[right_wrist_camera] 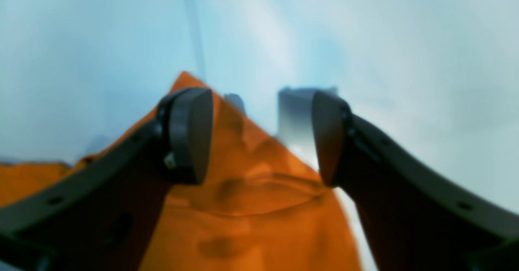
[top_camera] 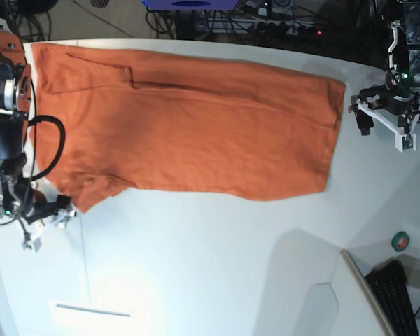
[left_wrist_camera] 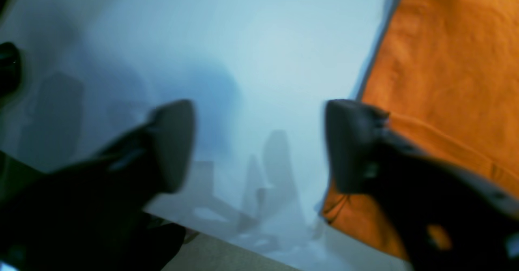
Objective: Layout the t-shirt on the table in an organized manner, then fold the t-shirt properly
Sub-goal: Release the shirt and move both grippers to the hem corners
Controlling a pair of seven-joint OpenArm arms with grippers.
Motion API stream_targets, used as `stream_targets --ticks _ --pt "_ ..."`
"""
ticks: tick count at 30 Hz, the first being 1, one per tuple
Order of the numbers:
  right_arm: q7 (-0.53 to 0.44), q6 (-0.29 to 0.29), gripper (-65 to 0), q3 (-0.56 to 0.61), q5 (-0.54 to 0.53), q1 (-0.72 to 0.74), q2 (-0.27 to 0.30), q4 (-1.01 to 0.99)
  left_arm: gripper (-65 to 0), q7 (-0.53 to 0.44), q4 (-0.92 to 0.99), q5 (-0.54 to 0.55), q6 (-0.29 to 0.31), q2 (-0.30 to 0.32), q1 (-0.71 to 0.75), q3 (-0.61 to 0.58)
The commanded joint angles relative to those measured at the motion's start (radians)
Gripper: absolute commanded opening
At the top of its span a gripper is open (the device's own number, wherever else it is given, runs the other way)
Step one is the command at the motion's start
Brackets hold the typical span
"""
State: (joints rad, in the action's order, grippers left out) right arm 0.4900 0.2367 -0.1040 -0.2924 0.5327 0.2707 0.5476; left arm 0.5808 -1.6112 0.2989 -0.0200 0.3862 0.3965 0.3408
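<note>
the bright orange soft fabric t-shirt (top_camera: 189, 126) lies spread on the wide white counter (top_camera: 217, 259), laid out but unfolded, left claw (left_wrist_camera: 259, 145) and right claw (right_wrist_camera: 261, 135) both agape, empty, folding to come.

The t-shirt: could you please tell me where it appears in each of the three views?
Left wrist: t-shirt fills the right side.
Right wrist: it fills the bottom centre, between the open fingers.
Base: it lies spread across the upper half.
Shared landmark: the white table.
</note>
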Motion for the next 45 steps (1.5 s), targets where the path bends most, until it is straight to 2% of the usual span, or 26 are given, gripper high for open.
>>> stream_targets --ticks 1,2,5,17,21,28,30,31,35,41,45 --pt "-0.037 0.003 -23.6 0.01 -0.004 0.039 0.022 -0.025 -6.4 -0.017 -0.016 -0.004 -0.004 0.015 -0.003 0.01" --pt "-0.069 0.003 -21.3 0.014 -0.004 0.05 0.02 -0.067 -4.1 -0.017 -0.016 -0.004 -0.004 0.015 -0.003 0.01" --pt "-0.123 0.003 -19.5 0.019 -0.004 0.063 0.02 -0.126 -3.3 -0.017 -0.014 -0.004 -0.004 0.015 -0.003 0.01" --pt "-0.103 0.006 -20.1 0.022 -0.004 0.016 -0.004 -0.126 -3.3 -0.017 0.096 -0.004 -0.004 0.015 -0.067 0.01" --pt "-0.106 0.006 -29.7 0.022 -0.004 -0.004 -0.009 -0.126 -3.3 -0.017 0.108 -0.004 -0.004 0.015 -0.089 0.008" --pt "-0.103 0.006 -54.9 0.02 -0.004 -0.016 -0.014 -0.126 -2.5 -0.015 0.145 -0.004 -0.004 0.015 -0.187 -0.01" --pt "-0.101 0.006 -63.3 0.017 -0.006 -0.016 -0.014 -0.126 -2.3 -0.012 0.203 -0.004 -0.004 0.023 -0.25 -0.05" --pt "-0.101 0.006 -65.0 0.014 -0.008 -0.015 -0.014 -0.126 -2.3 0.008 0.236 -0.004 -0.004 0.035 -0.281 -0.075" --pt "-0.101 0.006 -65.0 0.014 -0.008 -0.015 -0.014 -0.126 -2.3 0.106 0.355 0.004 -0.004 0.038 -0.453 -0.167" --pt "-0.098 0.006 -65.0 0.013 -0.008 -0.016 -0.014 -0.085 -2.3 0.112 0.486 0.006 -0.004 0.007 -0.631 -0.246" --pt "-0.006 0.006 -65.0 0.013 -0.008 -0.059 -0.014 0.078 -2.3 0.112 0.593 0.006 -0.004 -0.023 -0.715 -0.303"
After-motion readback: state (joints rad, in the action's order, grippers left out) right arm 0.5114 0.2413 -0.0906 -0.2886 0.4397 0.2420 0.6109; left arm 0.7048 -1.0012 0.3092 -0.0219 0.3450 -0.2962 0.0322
